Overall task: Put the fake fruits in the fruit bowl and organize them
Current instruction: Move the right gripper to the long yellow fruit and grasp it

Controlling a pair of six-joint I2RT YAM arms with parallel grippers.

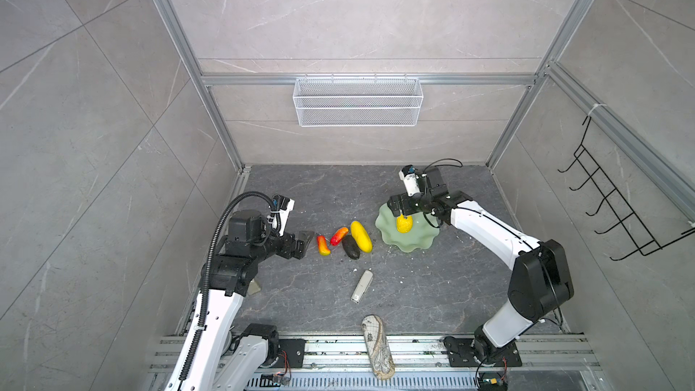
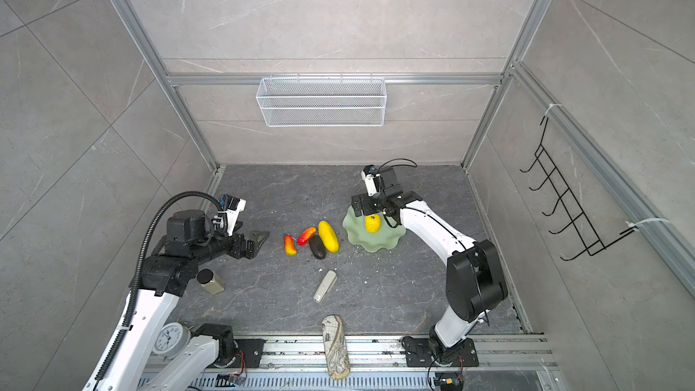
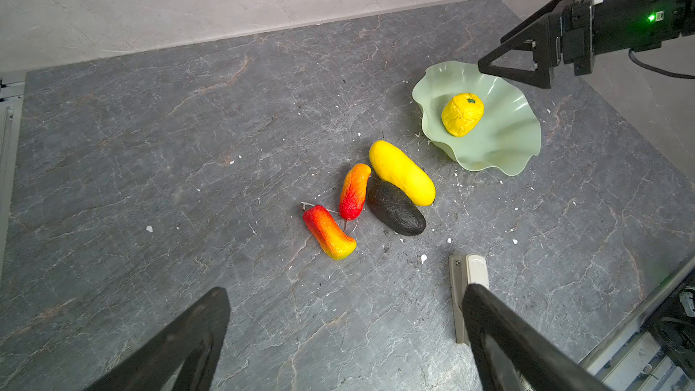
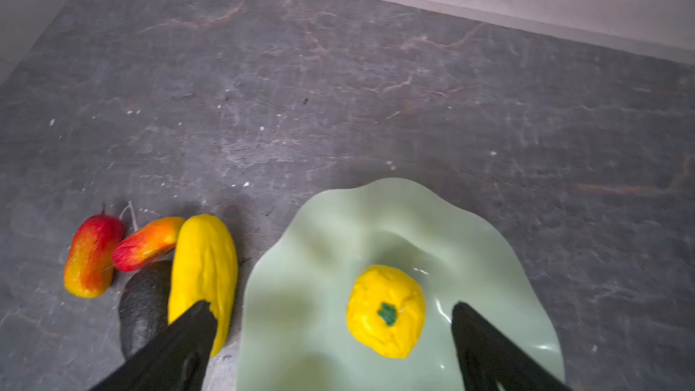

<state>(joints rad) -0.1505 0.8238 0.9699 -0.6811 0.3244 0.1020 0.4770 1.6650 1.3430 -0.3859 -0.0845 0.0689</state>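
The pale green wavy-rimmed fruit bowl (image 1: 413, 247) (image 2: 380, 245) (image 3: 504, 144) (image 4: 338, 227) holds the round yellow fruit with a green top (image 1: 404, 224) (image 3: 462, 114) (image 4: 385, 314). My right gripper (image 1: 404, 214) (image 4: 331, 304) hangs open just above that fruit, touching nothing. Left of the bowl, on the dark floor, lie the long yellow oval (image 1: 361, 236) (image 3: 401, 173), the blackish oval (image 1: 350, 246) (image 3: 396, 208) and two red-to-yellow pieces (image 1: 339, 235) (image 1: 323, 245). My left gripper (image 1: 305, 244) (image 3: 346, 291) stands open and empty to their left.
A silver-white oblong device (image 1: 362, 286) lies in front of the fruits, close to my left fingers (image 3: 489, 317). A beige patterned case (image 1: 378, 347) rests on the front rail. A jar (image 2: 210, 280) and a clock (image 2: 169, 336) stand by the left arm. A mesh basket (image 1: 357, 101) hangs on the back wall.
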